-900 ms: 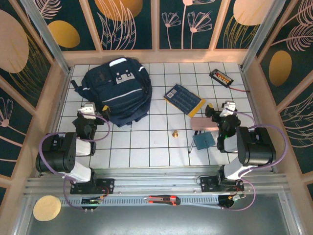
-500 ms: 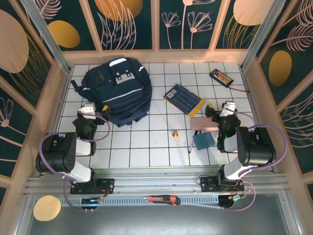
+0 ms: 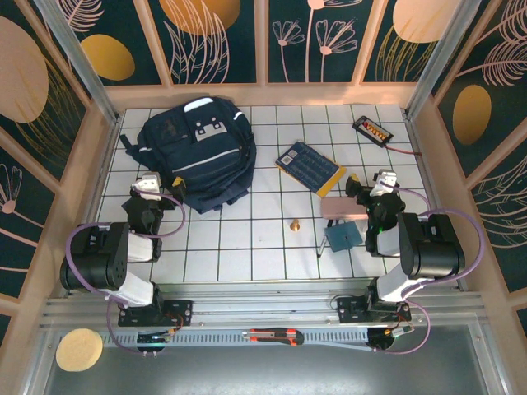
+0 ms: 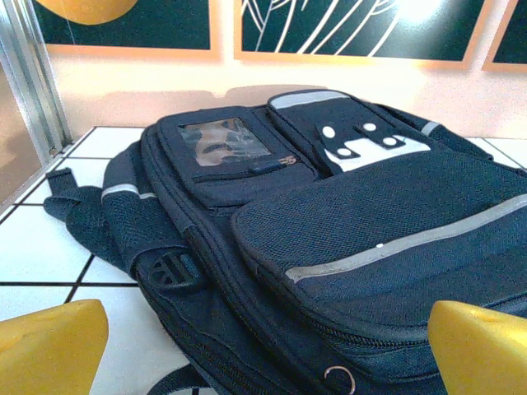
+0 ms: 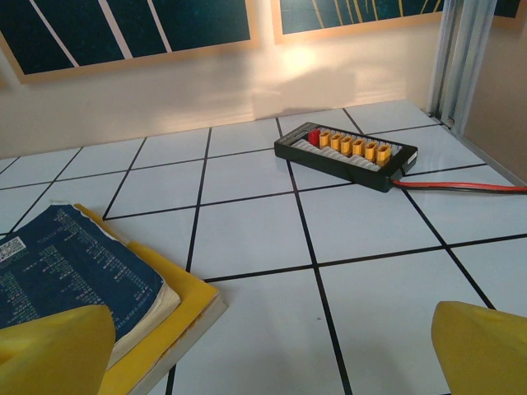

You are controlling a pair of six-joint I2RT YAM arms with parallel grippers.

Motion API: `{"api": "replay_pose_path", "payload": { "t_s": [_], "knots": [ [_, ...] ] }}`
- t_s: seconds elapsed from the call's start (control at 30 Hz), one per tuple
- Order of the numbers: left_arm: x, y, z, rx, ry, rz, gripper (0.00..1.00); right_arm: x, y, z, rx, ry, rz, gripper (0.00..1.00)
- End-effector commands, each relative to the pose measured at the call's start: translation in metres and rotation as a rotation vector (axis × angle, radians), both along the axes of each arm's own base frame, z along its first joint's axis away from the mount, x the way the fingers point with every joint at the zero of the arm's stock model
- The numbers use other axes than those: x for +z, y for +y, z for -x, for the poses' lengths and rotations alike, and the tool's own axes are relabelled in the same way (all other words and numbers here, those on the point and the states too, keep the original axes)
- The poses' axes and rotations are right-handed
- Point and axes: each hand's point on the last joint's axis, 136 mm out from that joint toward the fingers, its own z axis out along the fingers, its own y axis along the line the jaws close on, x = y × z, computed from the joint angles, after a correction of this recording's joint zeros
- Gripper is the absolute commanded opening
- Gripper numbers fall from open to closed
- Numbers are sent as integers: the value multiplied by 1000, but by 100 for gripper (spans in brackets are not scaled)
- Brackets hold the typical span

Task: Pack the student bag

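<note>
Two grippers, both with jaws spread wide and nothing between them. We note the left gripper (image 3: pixel 146 188) low over the tiles, just beside the near-left edge of the student bag (image 3: pixel 198 152) — the bag lies flat on the far-left part of the white tiled table (image 3: pixel 247 247), front pockets and grey buckle patch facing up. From the left wrist, we see its reflective stripe running across the big front pocket. The right gripper (image 3: pixel 380 183) hangs at the right side, beside a pink block (image 3: pixel 343 207). Ahead of it lie a blue-covered book (image 5: pixel 74 280) and, farther back, a black connector strip (image 5: pixel 346 154) with yellow plugs — well apart. A small brass piece (image 3: pixel 294 223) sits mid-table.
</note>
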Motion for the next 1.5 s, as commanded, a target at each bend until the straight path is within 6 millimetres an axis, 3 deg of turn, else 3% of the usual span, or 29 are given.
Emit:
{"api": "replay_pose_path", "payload": {
  "t_s": [0.0, 0.53, 0.63, 0.7, 0.87, 1.03, 1.1, 1.2, 1.33, 1.47],
  "knots": [
    [13, -2, -1, -11, -53, -11, 99, 7, 0, 0, -8, -33, -7, 99],
    [13, -1, -1, -7, -53, -10, 99, 6, 0, 0, -3, -32, -11, 99],
    [14, 10, -1, 60, -54, 8, 99, 6, -1, 0, 8, -30, -24, 99],
    [13, 29, 0, 171, -53, 42, 99, 6, -1, 0, 13, -29, -28, 99],
    [27, 38, 6, 228, -67, 55, 99, 13, -13, -6, -49, -9, -47, 99],
    [51, 68, 32, 423, -88, 185, 99, 40, -27, -18, -133, 46, -98, 99],
    [53, 74, 35, 484, -13, 258, 99, 52, -34, -26, -160, 113, -169, 99],
    [71, 51, 24, 353, 82, 265, 99, 54, -39, -39, -199, 305, -290, 99],
    [78, 25, 15, 234, 245, 282, 99, 71, -6, -51, -82, 459, -369, 99],
    [79, -6, 5, 143, 355, 225, 99, 99, 46, -56, 137, 494, -479, 99]
  ]
}}
